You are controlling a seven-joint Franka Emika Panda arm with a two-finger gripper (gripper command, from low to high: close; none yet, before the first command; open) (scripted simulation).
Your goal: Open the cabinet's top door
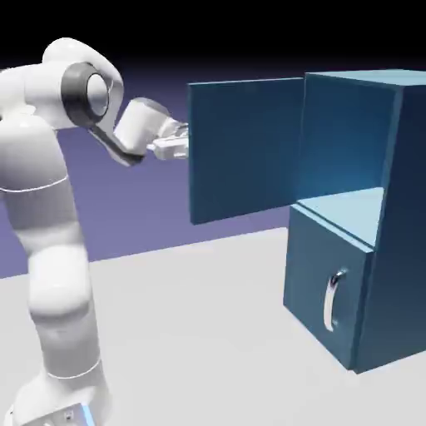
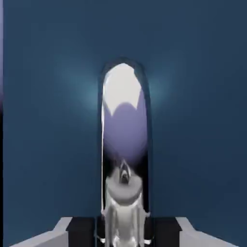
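The cabinet (image 1: 391,216) stands on the table (image 1: 191,333) at the exterior view's right. Its top door (image 1: 245,150) is swung wide, standing out from the front roughly square to it, so the task looks close to done. The gripper (image 1: 181,143) sits at the door's free edge, on the face turned away from the exterior camera.

In the hand view the door's handle (image 2: 124,144) fills the middle as a long, mirror-bright silver bar, running down between the grey fingertips (image 2: 72,226) at the bottom edge. The fingers look clamped on the handle, with the bar right between them.

The door is a flat, rigid panel on a hinge; it should swing rather than flex, and it probably moves easily. The handle is the only sensible hold. It looks hard, smooth and slippery, so a firm squeeze across it matters, and the pull should follow the door's arc.

The upper compartment (image 1: 341,179) now lies open and shows nothing inside. The lower door (image 1: 329,287), with its small handle (image 1: 333,298), is closed, so its contents are hidden.
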